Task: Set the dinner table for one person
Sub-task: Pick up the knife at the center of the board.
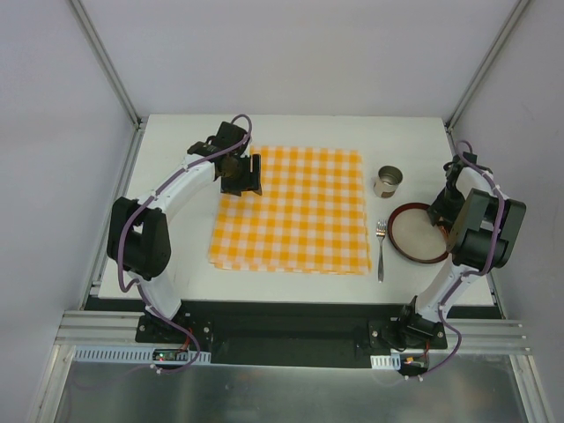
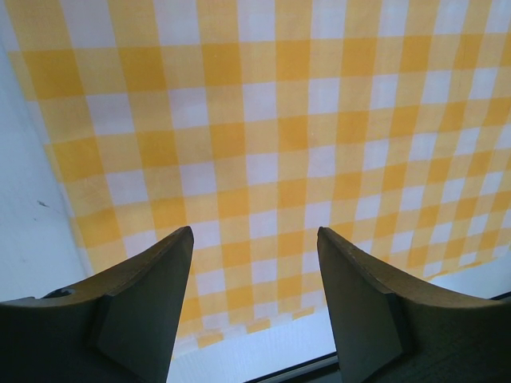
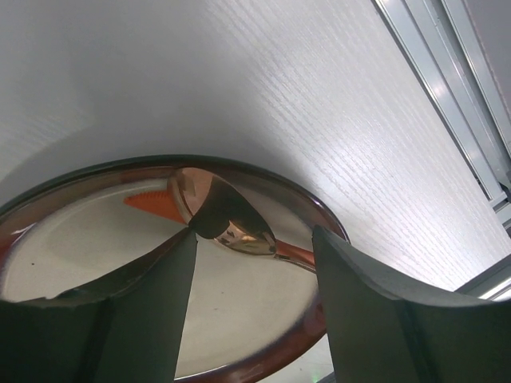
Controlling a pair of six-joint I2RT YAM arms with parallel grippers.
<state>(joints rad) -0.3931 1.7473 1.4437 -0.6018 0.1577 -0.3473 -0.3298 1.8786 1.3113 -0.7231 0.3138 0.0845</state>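
Right gripper [image 3: 254, 235]: jaws apart, nothing held, poised low over the plate [image 3: 72, 239] at its rim. My left gripper [image 2: 255, 231] is likewise open and empty above the checked cloth [image 1: 291, 211]. Dinner table [image 1: 291, 132] lies under everything, with the plate at its right, beside the fork [image 1: 381, 247]. Judgement: plate stiff, glossy, probably slippery and breakable, so I would pinch the raised rim squarely

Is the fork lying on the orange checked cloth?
No, the fork lies on the bare white table, between the right edge of the cloth and the plate.
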